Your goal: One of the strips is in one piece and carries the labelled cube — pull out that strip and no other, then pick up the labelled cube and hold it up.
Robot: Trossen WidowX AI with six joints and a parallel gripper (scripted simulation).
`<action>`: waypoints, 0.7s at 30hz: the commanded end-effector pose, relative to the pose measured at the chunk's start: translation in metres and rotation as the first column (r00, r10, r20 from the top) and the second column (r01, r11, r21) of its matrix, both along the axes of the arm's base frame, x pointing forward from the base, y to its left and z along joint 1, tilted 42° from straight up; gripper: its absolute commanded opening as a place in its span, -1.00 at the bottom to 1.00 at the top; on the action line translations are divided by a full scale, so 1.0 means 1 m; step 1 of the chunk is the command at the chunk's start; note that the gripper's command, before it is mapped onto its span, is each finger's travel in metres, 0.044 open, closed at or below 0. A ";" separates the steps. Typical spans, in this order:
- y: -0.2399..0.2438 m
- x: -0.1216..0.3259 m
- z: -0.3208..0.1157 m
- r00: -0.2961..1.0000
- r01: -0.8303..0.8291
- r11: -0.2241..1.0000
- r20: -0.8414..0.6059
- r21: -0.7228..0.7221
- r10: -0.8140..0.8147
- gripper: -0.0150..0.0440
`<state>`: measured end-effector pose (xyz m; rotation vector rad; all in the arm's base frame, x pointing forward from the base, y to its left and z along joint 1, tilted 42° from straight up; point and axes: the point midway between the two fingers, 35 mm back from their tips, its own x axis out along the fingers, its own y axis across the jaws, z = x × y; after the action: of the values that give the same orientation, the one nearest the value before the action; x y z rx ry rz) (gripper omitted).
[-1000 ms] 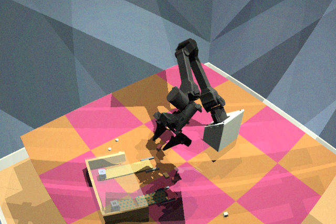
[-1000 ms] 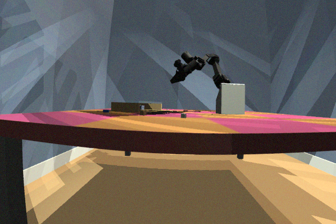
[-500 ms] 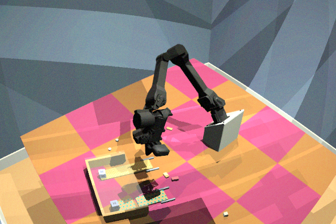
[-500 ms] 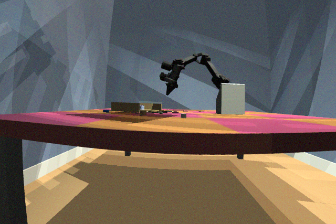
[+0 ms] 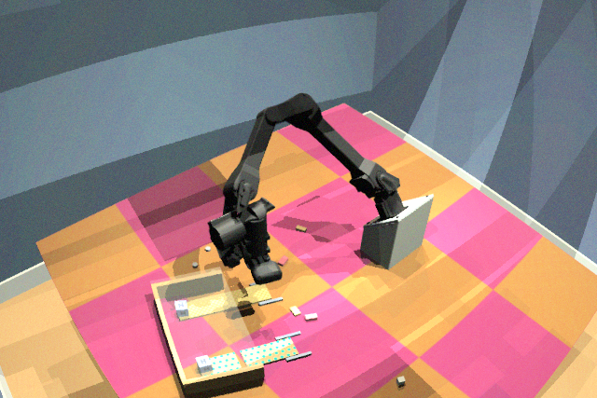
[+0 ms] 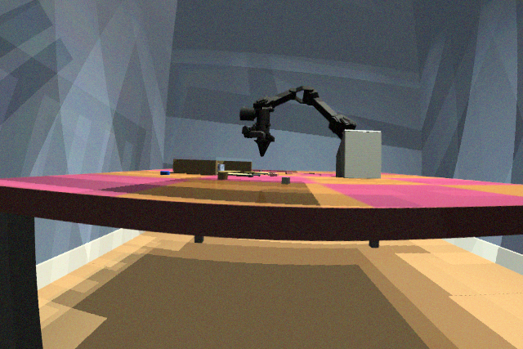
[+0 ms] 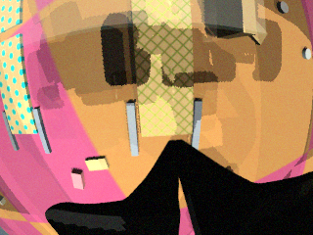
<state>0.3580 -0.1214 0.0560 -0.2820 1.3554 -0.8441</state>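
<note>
My gripper (image 5: 265, 279) (image 6: 262, 154) (image 7: 175, 147) is shut and empty, pointing down above the table near the outer end of the yellow cross-hatched strip (image 5: 216, 307) (image 7: 167, 117). That strip shows no gap where visible, though shadow crosses it. A labelled white cube (image 5: 181, 308) stands on its far end. The dotted strip is split by a gap into an outer piece (image 5: 270, 350) (image 7: 15, 83) and an inner piece (image 5: 225, 363) (image 7: 11, 15). Another labelled cube (image 5: 203, 363) stands on the inner piece. The cubes are out of the wrist view.
A low wall (image 5: 168, 336) (image 6: 194, 166) surrounds the strips' far ends on three sides. Thin grey bars (image 5: 270, 301) (image 7: 132, 128) flank the outer ends. A yellow block (image 5: 295, 310) (image 7: 97, 163) and a pale pink block (image 5: 311, 316) (image 7: 77, 179) lie between the strips' outer ends.
</note>
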 end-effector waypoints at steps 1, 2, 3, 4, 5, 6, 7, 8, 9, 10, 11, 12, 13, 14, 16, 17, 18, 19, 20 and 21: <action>-0.002 0.002 -0.003 1.000 0.008 1.000 -0.001 0.005 -0.008 -0.49; -0.003 0.002 -0.004 1.000 0.008 1.000 -0.001 0.005 -0.008 -0.49; -0.004 0.002 -0.006 1.000 0.008 1.000 -0.001 0.005 -0.008 -0.49; -0.005 0.002 -0.007 1.000 0.008 1.000 -0.001 0.005 -0.008 -0.49; -0.006 0.002 -0.008 1.000 0.008 1.000 -0.001 0.005 -0.008 -0.49; -0.008 0.002 -0.009 1.000 0.008 1.000 -0.001 0.005 -0.008 -0.49; -0.009 0.002 -0.011 1.000 0.008 1.000 -0.001 0.005 -0.008 -0.49; -0.010 0.002 -0.012 1.000 0.008 1.000 -0.001 0.005 -0.008 -0.49; -0.011 0.002 -0.013 1.000 0.008 1.000 -0.001 0.005 -0.008 -0.49; -0.012 0.002 -0.014 1.000 0.008 1.000 -0.001 0.005 -0.008 -0.49; -0.013 0.002 -0.016 1.000 0.008 1.000 -0.001 0.005 -0.008 -0.49; -0.014 0.002 -0.017 1.000 0.008 1.000 -0.001 0.005 -0.008 -0.49; -0.015 0.002 -0.018 1.000 0.008 1.000 -0.001 0.005 -0.008 -0.49; -0.016 0.002 -0.019 1.000 0.008 1.000 -0.001 0.005 -0.008 -0.49; -0.019 0.002 -0.022 1.000 0.008 1.000 -0.001 0.005 -0.008 -0.49; -0.020 0.002 -0.023 1.000 0.008 1.000 -0.001 0.005 -0.008 -0.49; -0.021 0.002 -0.024 1.000 0.008 1.000 -0.001 0.005 -0.008 -0.49; -0.022 0.002 -0.025 1.000 0.008 1.000 -0.001 0.005 -0.008 -0.49; -0.023 0.002 -0.027 1.000 0.008 1.000 -0.001 0.005 -0.008 -0.49; -0.024 0.002 -0.028 1.000 0.008 1.000 -0.001 0.005 -0.008 -0.49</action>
<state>0.3623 -0.1420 0.0347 -0.2716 1.3486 -0.8522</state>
